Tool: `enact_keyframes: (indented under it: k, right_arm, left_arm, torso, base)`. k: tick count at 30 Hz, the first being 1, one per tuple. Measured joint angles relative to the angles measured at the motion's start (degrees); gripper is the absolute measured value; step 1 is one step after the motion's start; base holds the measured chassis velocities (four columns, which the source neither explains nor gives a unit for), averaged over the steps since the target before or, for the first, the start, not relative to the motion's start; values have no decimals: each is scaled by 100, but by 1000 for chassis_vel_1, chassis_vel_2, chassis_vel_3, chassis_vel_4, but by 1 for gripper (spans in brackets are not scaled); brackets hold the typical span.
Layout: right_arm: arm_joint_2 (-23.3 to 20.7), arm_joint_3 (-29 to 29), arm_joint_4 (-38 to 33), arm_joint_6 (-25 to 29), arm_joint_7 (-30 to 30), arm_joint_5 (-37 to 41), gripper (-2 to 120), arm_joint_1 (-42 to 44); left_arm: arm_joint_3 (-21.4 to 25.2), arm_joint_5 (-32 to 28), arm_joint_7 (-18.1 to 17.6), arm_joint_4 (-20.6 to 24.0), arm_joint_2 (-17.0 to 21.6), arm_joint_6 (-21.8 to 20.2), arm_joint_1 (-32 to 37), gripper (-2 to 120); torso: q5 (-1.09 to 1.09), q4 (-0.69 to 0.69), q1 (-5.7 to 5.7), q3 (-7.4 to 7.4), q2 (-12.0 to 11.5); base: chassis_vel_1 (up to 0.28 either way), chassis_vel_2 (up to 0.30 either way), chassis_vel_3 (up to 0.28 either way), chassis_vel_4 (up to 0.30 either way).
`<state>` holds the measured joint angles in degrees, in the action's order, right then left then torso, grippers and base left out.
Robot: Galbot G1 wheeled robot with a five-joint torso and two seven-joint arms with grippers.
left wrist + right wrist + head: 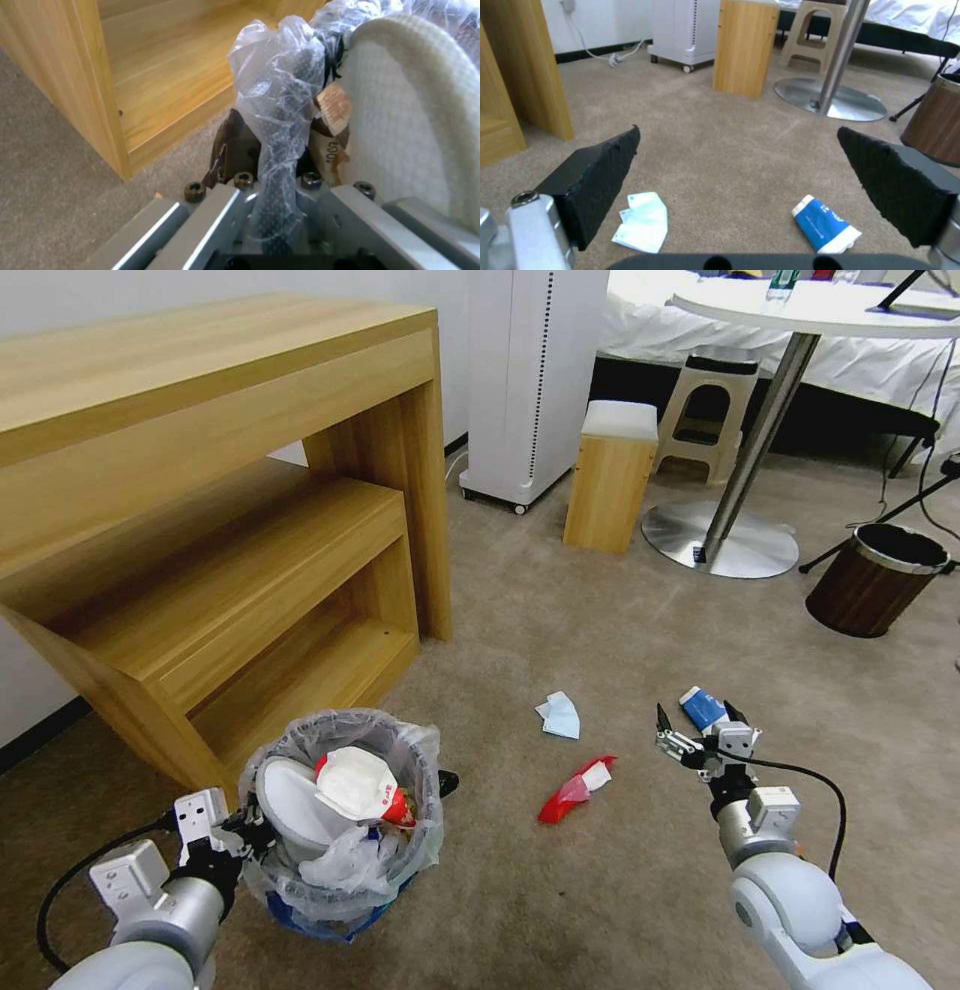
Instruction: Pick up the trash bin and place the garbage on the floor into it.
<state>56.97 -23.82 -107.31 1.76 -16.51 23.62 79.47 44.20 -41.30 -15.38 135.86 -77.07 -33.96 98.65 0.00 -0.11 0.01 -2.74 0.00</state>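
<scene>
My left gripper (250,830) clamps the black wire-mesh trash bin (345,825) rim. Collecting: my open right gripper (700,732) hovers beside the blue-white paper cup (825,228); next, descend onto it.

Even, soft indoor light fills the room I see from my head camera, with only faint shadows under the light-wood stepped table (220,470). That view bends straight lines at its edges. The far round white tabletop (820,305) glares. My left wrist view is blurred close in, on the crinkly clear plastic bag (280,93). My right wrist view is mildly soft.
</scene>
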Motion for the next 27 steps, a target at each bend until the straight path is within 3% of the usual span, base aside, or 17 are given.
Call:
enact_keyframes:
  k: [16, 21, 27]
  right_arm:
    - [7, -58, -32, 82, 1, -34, 100, 69]
    - [42, -11, -9, 346, 29, 37, 100, 92]
    - [-12, -25, -124, 105, 20, 290, 100, 157]
  left_arm:
    - [-73, 77, 11, 5, -11, 25, 24, 1]
    - [-105, 121, 39, -4, -5, 49, 45, 1]
    - [-147, 163, 73, -62, -23, 78, 29, 1]
  torso:
    - [0, 0, 0, 0, 0]
    - [0, 0, 0, 0, 0]
    - [0, 0, 0, 0, 0]
  base:
    - [-60, 55, 58, -55]
    - [-8, 32, 16, -13]
    - [0, 0, 0, 0]
